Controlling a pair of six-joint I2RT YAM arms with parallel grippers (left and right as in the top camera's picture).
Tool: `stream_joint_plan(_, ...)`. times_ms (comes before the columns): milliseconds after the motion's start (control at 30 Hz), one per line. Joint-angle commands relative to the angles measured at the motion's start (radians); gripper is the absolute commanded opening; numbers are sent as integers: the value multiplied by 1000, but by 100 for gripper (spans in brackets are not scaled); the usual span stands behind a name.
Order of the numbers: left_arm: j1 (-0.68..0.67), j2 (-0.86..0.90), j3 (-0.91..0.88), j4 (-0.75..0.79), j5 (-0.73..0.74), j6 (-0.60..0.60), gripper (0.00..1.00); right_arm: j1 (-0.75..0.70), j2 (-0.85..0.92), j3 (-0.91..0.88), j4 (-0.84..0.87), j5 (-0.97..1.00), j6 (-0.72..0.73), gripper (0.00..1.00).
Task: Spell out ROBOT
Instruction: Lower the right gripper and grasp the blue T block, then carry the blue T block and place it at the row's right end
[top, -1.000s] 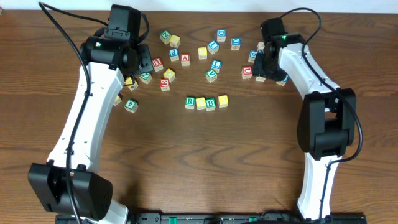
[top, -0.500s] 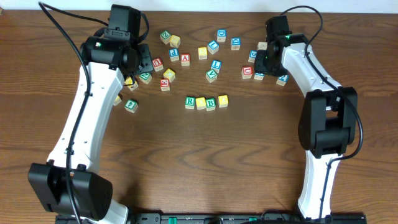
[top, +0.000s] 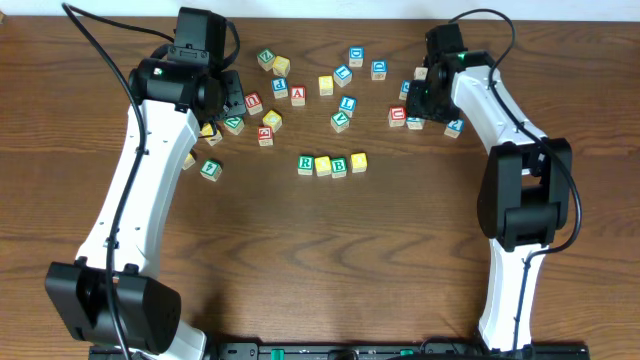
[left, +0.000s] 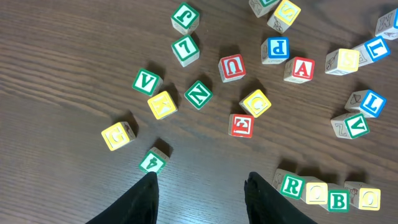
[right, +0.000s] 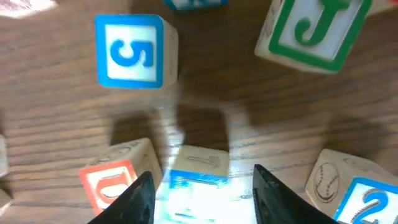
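Observation:
A row of blocks reading R (top: 306, 162), O (top: 323, 165), B (top: 340, 166), O (top: 358, 161) lies mid-table; it also shows at the lower right of the left wrist view (left: 291, 185). My right gripper (right: 202, 177) is open and low over the right cluster, its fingers either side of a blue-faced block (right: 193, 186) whose letter is blurred. In the overhead view the right gripper (top: 416, 108) is next to a red block (top: 397, 115). My left gripper (left: 202, 180) is open and empty above bare wood, over the left cluster in the overhead view (top: 232, 98).
Loose letter blocks are scattered across the back of the table. Near the right gripper are a red U block (right: 109, 180), a blue 5 (right: 130, 53), a green J (right: 311, 31) and a blue 2 (right: 367, 199). A green 4 block (left: 152, 162) lies by the left finger.
The right gripper has shifted slightly left and settled over the blue block in the right cluster. The left arm and the block row have not moved.

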Motion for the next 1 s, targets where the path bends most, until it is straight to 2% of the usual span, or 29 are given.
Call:
stream_joint_plan(0, 2, 13, 2, -4, -13, 9, 45, -5, 10, 31, -6, -5, -11, 46)
stream_joint_plan(300, 2, 13, 2, -5, -13, 9, 45, -5, 10, 19, -21, 26, -11, 47)
stream_joint_plan(667, 2, 13, 2, -3, -13, 9, 45, -5, 11, -63, 68, 27, -11, 45)
stream_joint_plan(800, 2, 13, 2, -3, -13, 9, 45, -5, 11, -82, 79, 27, -3, 38)
stream_joint_plan(967, 2, 13, 2, -3, -13, 9, 45, -5, 11, -83, 75, 27, -3, 26)
